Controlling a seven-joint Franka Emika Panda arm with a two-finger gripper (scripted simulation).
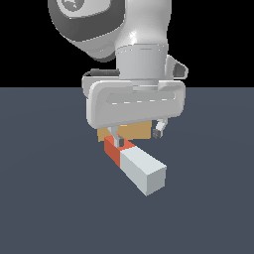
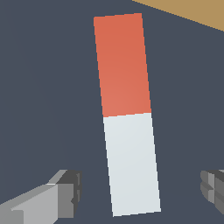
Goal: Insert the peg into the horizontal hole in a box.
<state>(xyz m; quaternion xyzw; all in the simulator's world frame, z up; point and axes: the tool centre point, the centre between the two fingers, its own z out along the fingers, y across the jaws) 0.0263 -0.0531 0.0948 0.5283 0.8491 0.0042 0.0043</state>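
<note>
Closest to me lies the long square-sectioned bar, the peg, flat on the dark slate-blue floor. Its near end is pale grey-white with a blunt square face, and its far end is red-orange. From the wrist view the two colours meet in one clean line, and here the red part looks only slightly shorter than the white. I count one peg, with no marks or chips on it.

Over it hangs the white and grey robot arm, and its gripper points down with the two dark-tipped fingers spread wide. In the wrist view the peg lies in the gap between them and neither tip touches it. In the exterior view one finger comes down by the red end and the other stands off to the exterior view's right.

Behind the gripper, mostly hidden by the white hand, is one flat-faced tan-brown block, the box, just beyond the peg's red end. Whether the two touch I cannot tell. Only a tan corner shows in the wrist view. I cannot see its hole from either side.
</note>
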